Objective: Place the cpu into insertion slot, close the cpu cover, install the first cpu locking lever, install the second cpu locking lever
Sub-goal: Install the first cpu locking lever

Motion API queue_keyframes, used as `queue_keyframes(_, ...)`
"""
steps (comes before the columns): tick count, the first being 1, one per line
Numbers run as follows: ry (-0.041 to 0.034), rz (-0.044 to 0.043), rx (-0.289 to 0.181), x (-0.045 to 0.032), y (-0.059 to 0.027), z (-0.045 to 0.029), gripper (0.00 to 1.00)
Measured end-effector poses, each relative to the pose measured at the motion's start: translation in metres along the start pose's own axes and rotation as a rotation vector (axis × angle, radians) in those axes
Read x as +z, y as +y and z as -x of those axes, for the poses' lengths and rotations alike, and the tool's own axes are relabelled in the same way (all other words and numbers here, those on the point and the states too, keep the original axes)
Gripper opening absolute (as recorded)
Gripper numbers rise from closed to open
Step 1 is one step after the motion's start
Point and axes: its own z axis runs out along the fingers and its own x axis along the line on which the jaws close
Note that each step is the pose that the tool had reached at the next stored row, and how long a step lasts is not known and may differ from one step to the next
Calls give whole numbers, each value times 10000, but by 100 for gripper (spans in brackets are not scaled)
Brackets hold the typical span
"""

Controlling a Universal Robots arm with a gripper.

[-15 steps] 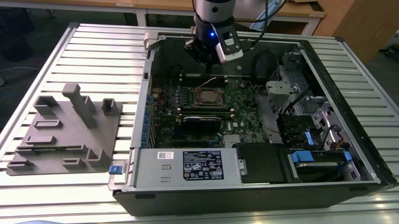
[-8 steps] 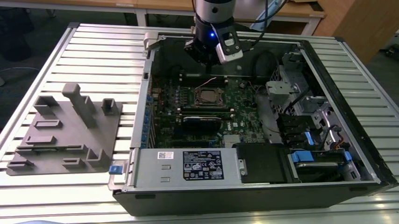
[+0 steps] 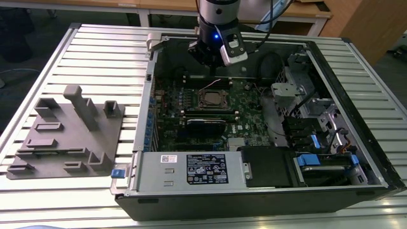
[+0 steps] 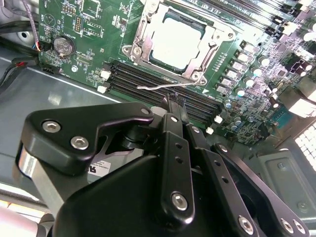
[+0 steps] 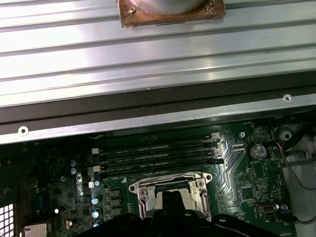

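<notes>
The gripper (image 4: 173, 101) hangs inside the open computer case (image 3: 375, 143), low over the green motherboard (image 4: 98, 24). In the second wrist view its two black fingers (image 4: 170, 143) run together to a point with next to no gap. Directly ahead of the tips lies a thin silvery wire, one cpu locking lever (image 4: 153, 87), stretched across the black memory slots (image 4: 133, 76). The tips are right at that wire. I can't tell whether they pinch it or merely touch it.

A little beyond the lever sits the insertion slot (image 4: 129, 51), and the cpu (image 4: 177, 42) is already in it, its dull silver face flat and square. The cpu cover (image 4: 218, 39) looks to be down around it, framing the chip through its window. So by my reading the seating and the cover are done, and the lever is the work in hand.

How will it handle? I'd say light, stiff and springy: sprung steel wire that pushes back as it is swung. It is smooth and round too, so it could skid off the pads. The safest hold looks to be out near its free end, where the leverage is best and the fingers keep clear of the chip. The cpu itself I'd judge light, rigid and delicate, not something to lean on.
</notes>
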Motion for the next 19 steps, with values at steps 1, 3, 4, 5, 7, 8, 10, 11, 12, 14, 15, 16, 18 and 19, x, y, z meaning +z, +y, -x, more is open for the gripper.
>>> queue_keyframes(1,-2,5,0,5,-1,0,10)
queue_keyframes(3,0,0,0,17,-3,-1,10)
queue_keyframes(4,0,1,0,26,-4,-1,10)
queue_keyframes(5,0,1,-1,32,-6,-1,10)
queue_keyframes(7,0,-1,0,41,-7,-2,10)
queue_keyframes(8,2,-3,0,42,-7,-2,10)
queue_keyframes(10,0,0,0,44,-7,-2,10)
queue_keyframes(11,0,-1,0,44,-8,-2,10)
queue_keyframes(12,0,0,0,45,-8,-2,10)
queue_keyframes(14,0,0,0,45,-8,-2,10)
queue_keyframes(15,0,0,-1,45,-8,-2,10)
queue_keyframes(16,1,-1,0,45,-8,-2,10)
queue_keyframes(18,-2,6,0,51,-8,-2,10)
queue_keyframes(19,-2,9,0,57,-9,-2,10)
